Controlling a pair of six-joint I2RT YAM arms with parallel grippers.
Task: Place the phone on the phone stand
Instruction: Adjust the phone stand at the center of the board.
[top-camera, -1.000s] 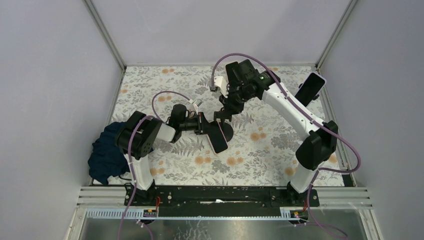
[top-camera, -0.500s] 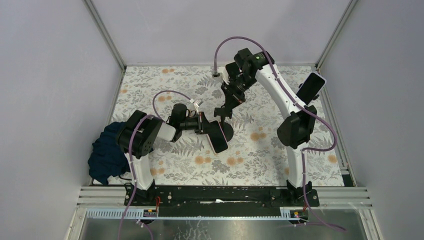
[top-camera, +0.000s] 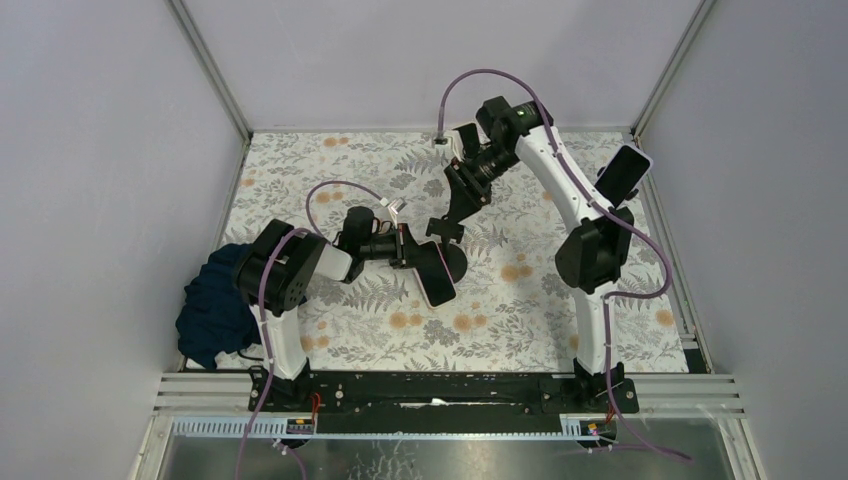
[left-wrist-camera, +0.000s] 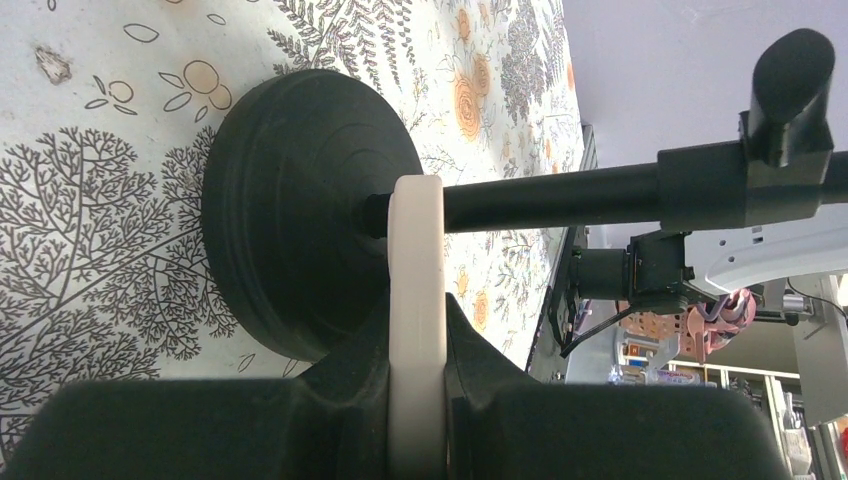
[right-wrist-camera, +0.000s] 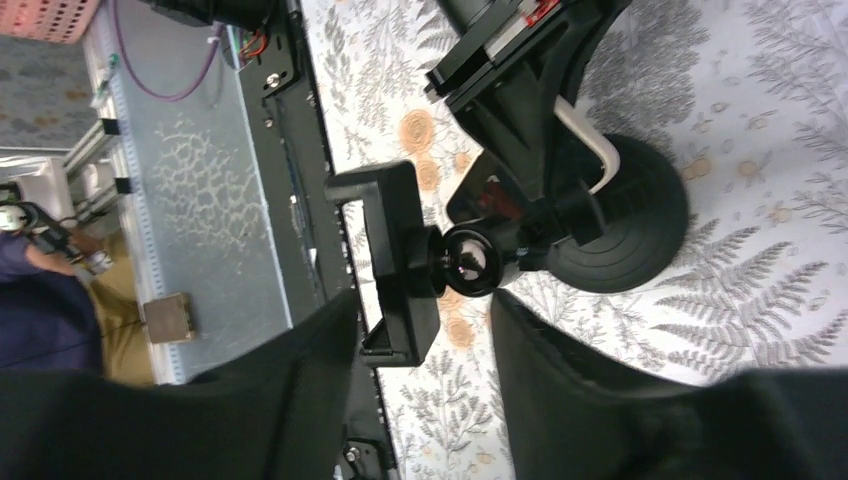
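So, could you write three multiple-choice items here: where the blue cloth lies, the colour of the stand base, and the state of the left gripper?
1. The cloth lies:
A. at the left edge of the table
B. on the stand
C. in the far right corner

2. The stand base is:
A. white
B. black
C. red

3. The left gripper is:
A. open and empty
B. out of view
C. shut on the phone

Key: A, it bunches at the left rim; B, the disc is dark; C, the fingers pinch the white edge.
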